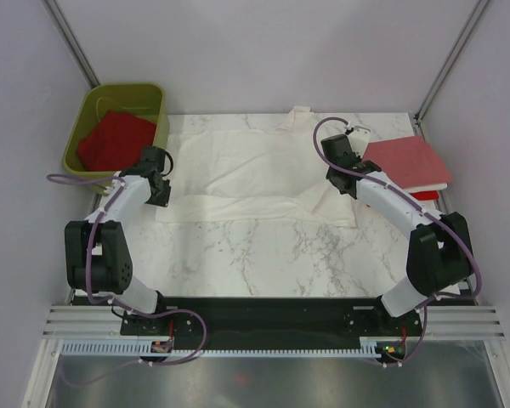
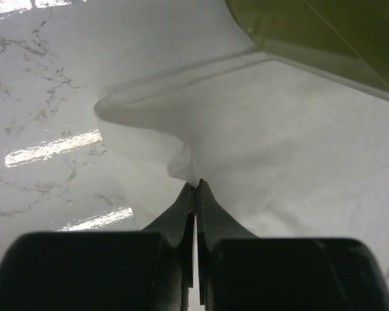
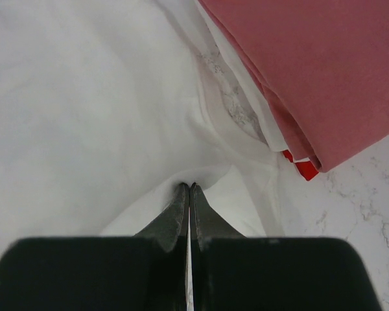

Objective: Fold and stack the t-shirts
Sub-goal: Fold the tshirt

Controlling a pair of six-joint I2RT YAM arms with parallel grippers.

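A white t-shirt [image 1: 255,166] lies spread across the marble table, its lower part folded over. My left gripper [image 1: 161,194] is at the shirt's left edge, near the tub. In the left wrist view the left gripper [image 2: 196,185] is shut on a raised pinch of the white t-shirt [image 2: 279,149]. My right gripper [image 1: 340,184] is at the shirt's right side. In the right wrist view the right gripper [image 3: 189,187] is shut on a pucker of the white t-shirt [image 3: 84,110]. A folded salmon pink t-shirt [image 1: 408,160] [image 3: 324,71] tops a stack at the right, with a red t-shirt [image 3: 305,170] edge showing under it.
An olive-green tub [image 1: 92,110] [image 2: 337,39] stands at the back left corner holding a crumpled red t-shirt [image 1: 115,140]. Bare marble [image 1: 263,255] stretches between the shirt and the arm bases. White walls close in the back and sides.
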